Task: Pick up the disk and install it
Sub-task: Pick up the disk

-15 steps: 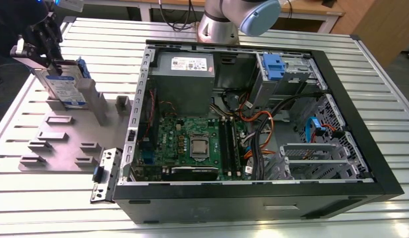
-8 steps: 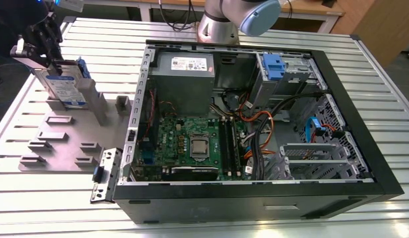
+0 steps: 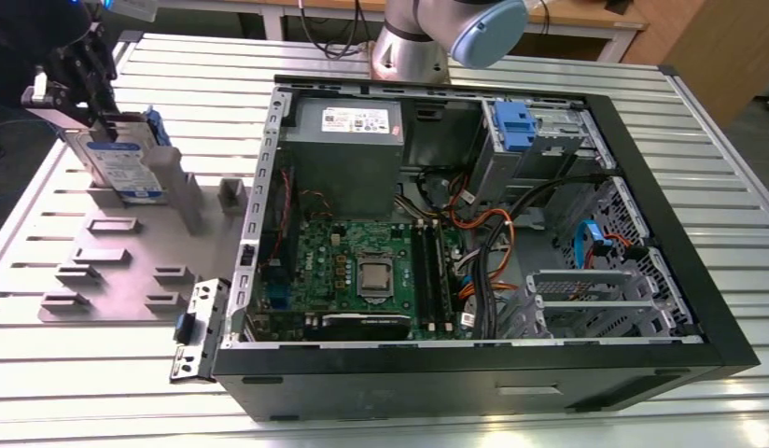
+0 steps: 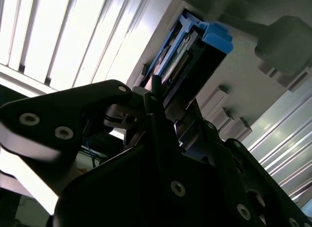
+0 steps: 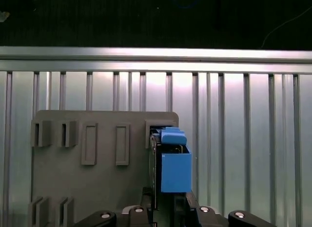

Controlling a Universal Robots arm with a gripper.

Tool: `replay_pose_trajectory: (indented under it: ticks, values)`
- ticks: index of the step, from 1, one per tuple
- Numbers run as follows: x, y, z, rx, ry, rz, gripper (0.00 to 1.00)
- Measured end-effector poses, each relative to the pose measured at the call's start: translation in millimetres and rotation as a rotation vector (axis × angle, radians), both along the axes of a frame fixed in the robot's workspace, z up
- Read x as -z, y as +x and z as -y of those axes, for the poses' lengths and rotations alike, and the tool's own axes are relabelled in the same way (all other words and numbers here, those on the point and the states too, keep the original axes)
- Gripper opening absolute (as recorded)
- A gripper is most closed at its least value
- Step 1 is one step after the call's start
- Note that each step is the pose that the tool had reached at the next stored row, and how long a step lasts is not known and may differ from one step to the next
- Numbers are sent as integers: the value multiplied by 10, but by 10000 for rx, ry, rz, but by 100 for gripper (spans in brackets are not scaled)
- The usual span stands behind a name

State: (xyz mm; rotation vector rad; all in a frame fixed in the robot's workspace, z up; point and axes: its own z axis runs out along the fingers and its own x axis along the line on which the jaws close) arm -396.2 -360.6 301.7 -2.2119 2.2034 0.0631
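One slatted metal table [image 3: 708, 131] carries everything here. On it lies one black computer case [image 3: 484, 373], side panel off. One robot arm [image 3: 422, 42] rises at the table's far edge, behind the case.

One grey fixture plate [image 3: 173, 243] with several raised holders lies beside the case, on the exterior view's left.

Inside the case I count one grey power supply [image 3: 347, 131], one green mainboard [image 3: 347, 252] and one blue-handled caddy [image 3: 514, 126] fixed in a bay.

There is one disk [image 3: 120, 166], standing on edge in a holder at the plate's far corner, well apart from the case; both wrist views show its blue frame [image 5: 173, 173] [image 4: 195, 51].

The one gripper [image 3: 96, 129] sits on the disk's upper end, its jaws drawn narrow against the two faces, as the second wrist view shows [image 4: 170, 100].
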Motion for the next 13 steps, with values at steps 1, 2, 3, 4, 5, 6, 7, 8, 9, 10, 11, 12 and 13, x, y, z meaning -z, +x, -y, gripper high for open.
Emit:
replay_pose_trajectory:
  ticks: [1, 2, 3, 4, 5, 6, 7, 8, 9, 10, 11, 12, 13]
  values:
    - [0, 0, 0, -90, 0, 0, 35]
    - [0, 0, 0, -100, 0, 0, 35]
    - [0, 0, 0, -109, -1, -1, 35]
    - [0, 0, 0, -108, -1, -1, 35]
    - [-1, 0, 0, -88, -1, -2, 35]
    - [0, 0, 0, -7, 0, -1, 35]
    - [0, 0, 0, 112, 0, -1, 35]
    - [0, 0, 0, 226, -1, -1, 35]
    - [-1, -3, 1, 313, -1, -2, 35]
    - [0, -13, 1, 369, -1, -2, 35]
    - [0, -23, 1, 409, -1, -3, 35]
    - [1, -28, 1, 440, -2, -2, 35]
    - [1, -28, 1, 463, -1, -2, 35]
